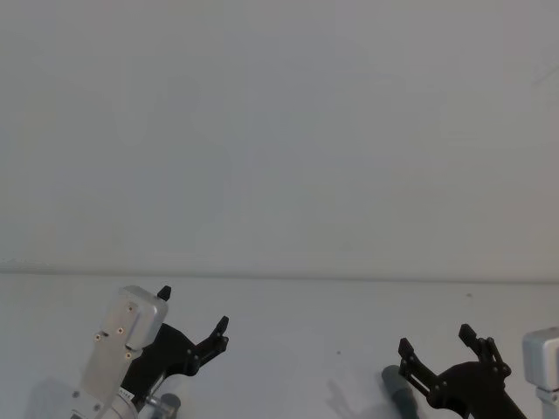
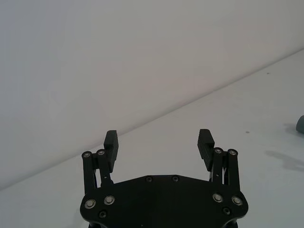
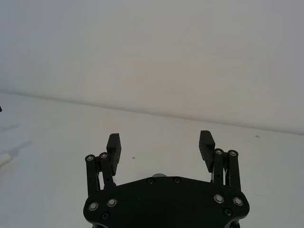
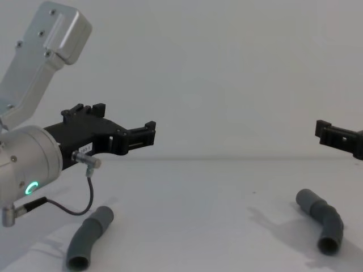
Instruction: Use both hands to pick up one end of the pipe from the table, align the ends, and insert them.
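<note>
Nearest the robot, the left pipe piece [image 4: 91, 237] and the right pipe piece [image 4: 321, 220] lie well apart on the white tabletop [image 4: 198, 215]. Just beyond, the left gripper [image 1: 194, 309] and right gripper [image 1: 436, 340] hover above them, jaws spread wide and holding nothing.

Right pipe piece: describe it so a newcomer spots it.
On the white table, look to the robot's right, beneath the right gripper. The right pipe piece lies there, dark grey. Its sharper elbow bend sets it apart from the straighter left pipe piece.
</note>
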Controlling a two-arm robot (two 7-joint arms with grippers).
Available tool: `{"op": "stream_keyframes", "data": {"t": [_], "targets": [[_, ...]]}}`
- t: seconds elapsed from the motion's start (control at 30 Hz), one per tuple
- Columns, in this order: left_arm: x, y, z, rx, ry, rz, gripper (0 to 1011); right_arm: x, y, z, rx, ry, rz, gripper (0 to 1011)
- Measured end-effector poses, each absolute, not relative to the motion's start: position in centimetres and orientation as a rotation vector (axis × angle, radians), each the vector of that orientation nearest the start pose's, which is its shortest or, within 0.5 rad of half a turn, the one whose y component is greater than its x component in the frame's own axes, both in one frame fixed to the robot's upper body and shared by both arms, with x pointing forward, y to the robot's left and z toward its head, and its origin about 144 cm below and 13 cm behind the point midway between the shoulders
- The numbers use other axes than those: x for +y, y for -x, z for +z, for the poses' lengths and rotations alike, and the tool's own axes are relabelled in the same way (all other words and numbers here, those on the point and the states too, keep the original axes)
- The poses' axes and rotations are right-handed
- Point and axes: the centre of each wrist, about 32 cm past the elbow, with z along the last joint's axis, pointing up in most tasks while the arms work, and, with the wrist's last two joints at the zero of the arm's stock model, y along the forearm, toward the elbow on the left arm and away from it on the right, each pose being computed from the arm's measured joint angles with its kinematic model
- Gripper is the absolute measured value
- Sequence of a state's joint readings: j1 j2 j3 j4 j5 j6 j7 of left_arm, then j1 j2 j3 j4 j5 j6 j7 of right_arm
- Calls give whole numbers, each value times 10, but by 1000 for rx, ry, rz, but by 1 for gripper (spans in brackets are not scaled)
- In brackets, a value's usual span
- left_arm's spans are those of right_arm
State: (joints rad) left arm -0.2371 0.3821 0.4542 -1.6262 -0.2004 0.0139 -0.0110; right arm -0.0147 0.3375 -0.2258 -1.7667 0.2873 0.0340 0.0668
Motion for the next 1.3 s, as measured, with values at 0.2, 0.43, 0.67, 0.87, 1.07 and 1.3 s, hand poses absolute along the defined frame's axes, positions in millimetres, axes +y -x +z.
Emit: {"op": "stream_keyframes", "data": {"t": [0.2,0.43,0.67,0.87,1.07,1.3], "targets": [[198,-492,1204,-268,-61,1124,1001,-237,-443,1189,-75,-26,-1230,1001],[198,-492,1204,-268,-61,1124,1001,-237,-443,1189,-75,-26,-1229,1001],[198,-492,1204,-268,-61,1124,1001,-237,-443,1189,-75,-26,-1229,1001],[198,-492,1204,-268,-61,1124,1001,-237,-443,1189,-75,-26,-1230,1001],[198,-492,1204,-268,-61,1124,1001,-237,-443,1189,-75,-26,-1230,1001],[198,-492,1204,-268,-61,1124,1001,-237,-443,1189,-75,-26,-1229,1001]]}}
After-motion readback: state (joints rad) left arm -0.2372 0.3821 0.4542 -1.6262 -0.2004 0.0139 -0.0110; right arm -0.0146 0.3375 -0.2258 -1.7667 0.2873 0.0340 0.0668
